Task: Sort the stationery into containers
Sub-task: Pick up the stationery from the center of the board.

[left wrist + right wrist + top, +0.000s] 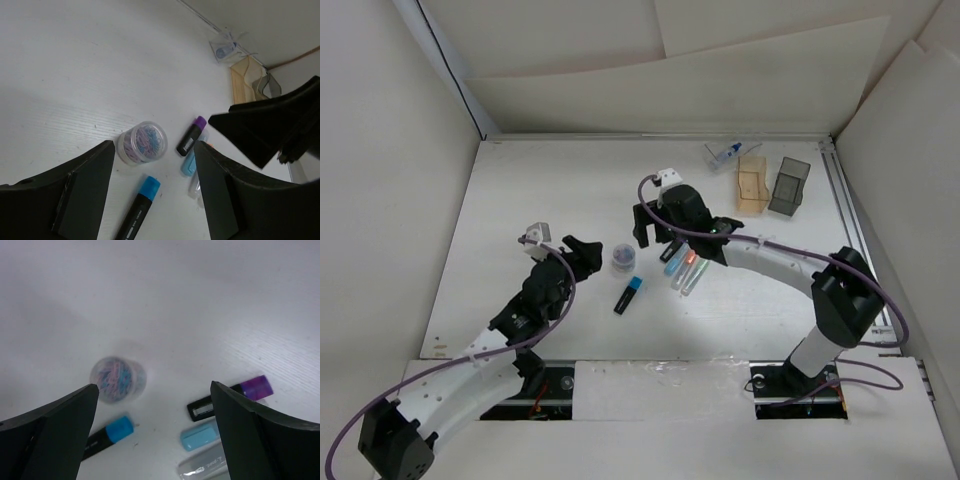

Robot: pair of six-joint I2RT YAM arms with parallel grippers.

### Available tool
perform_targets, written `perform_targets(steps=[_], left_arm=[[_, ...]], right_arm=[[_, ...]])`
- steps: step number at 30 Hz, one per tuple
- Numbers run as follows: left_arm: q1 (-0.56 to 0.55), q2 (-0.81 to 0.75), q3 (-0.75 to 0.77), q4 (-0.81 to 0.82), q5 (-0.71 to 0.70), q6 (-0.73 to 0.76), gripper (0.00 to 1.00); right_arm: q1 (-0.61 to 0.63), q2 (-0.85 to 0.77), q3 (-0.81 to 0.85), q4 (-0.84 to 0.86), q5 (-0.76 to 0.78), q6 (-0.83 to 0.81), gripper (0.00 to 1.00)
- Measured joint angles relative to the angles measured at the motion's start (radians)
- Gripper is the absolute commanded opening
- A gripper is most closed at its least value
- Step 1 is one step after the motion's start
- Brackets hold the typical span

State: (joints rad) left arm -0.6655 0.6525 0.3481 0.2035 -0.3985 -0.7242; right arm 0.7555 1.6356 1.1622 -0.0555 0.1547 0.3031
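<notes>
— How do the fingers stand?

— Both pairs are spread with nothing between them. The left fingers [584,256] and the right fingers [652,232] hang over the bench [540,190], with a round tub and a blue-capped marker lying between the two pairs.

— Count it for me.

— There is one round tub [142,142] of coloured clips just ahead of the left fingers, in line with their gap. One blue-capped black marker [137,207] lies nearer, also in that gap. Close under the right fingers is a cluster. In it I count one purple-capped black marker [191,136], one pale-blue-ended marker [192,162] and one orange-ended marker [690,262]. They lie tight together, and there is a fourth.

— And the containers?

— I can count two for sure, one amber box [753,187] and one smoky grey box [789,186], side by side. They sit well beyond the right fingers. One blue-capped bottle [725,153] lies just beside the amber box. Something clear surrounds the bottle, though I cannot tell whether it is a third box.
</notes>
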Motion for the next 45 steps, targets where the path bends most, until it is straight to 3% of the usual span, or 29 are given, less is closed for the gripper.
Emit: perform_targets(steps=[10, 23, 36, 40, 45], left_arm=[[0.0, -0.117, 0.0, -0.112, -0.176, -0.058, 0.67], [0.0, -0.104, 0.0, -0.125, -0.185, -0.071, 0.68], [0.0, -0.1, 0.0, -0.114, -0.153, -0.071, 0.68], [0.0, -0.1, 0.0, -0.111, -0.145, -0.071, 0.68], [0.0, -0.1, 0.0, -0.104, -0.133, -0.071, 0.68]], right_arm=[[0.122, 0.045, 0.004, -0.042, -0.091, -0.085, 1.0], [0.186, 0.27, 0.068, -0.056, -0.028, -0.089, 0.96], [0.188, 0.348, 0.128, -0.012, 0.059, -0.061, 0.7], [0.188, 0.359, 0.131, 0.005, 0.068, -0.047, 0.7], [0.185, 0.37, 0.139, 0.026, 0.073, -0.033, 0.42]])
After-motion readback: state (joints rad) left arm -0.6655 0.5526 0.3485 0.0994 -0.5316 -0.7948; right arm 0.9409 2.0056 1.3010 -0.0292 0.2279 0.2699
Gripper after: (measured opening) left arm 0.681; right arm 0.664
